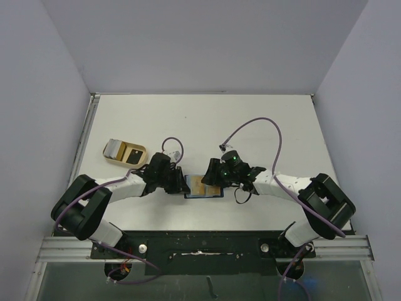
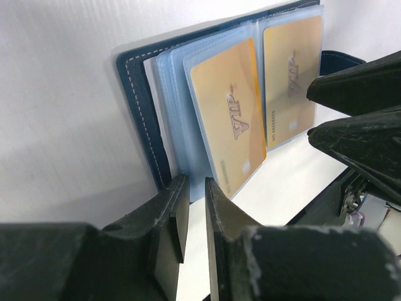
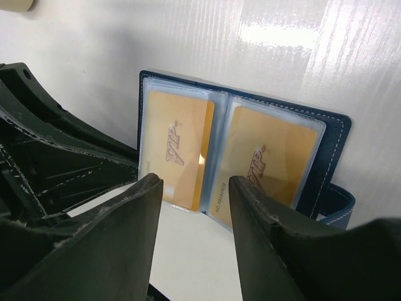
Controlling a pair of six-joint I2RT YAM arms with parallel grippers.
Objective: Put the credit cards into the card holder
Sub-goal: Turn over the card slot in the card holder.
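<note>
The navy card holder (image 1: 203,187) lies open on the table between my two grippers. In the left wrist view its cover (image 2: 141,113) and clear blue sleeves hold two gold cards (image 2: 235,113), (image 2: 291,69). The right wrist view shows the holder (image 3: 332,144) with the same gold cards (image 3: 178,147), (image 3: 263,163). A black card (image 1: 133,153) lies in the beige tray. My left gripper (image 2: 197,183) is at the holder's left edge, its jaws almost together with that edge between them. My right gripper (image 3: 195,182) is open and empty, just short of the holder's other side.
The beige tray (image 1: 108,156) sits at the left of the table and also holds a grey striped item (image 1: 114,148). The two grippers (image 1: 182,183), (image 1: 210,177) are close together over the holder. Grey walls enclose the table on three sides.
</note>
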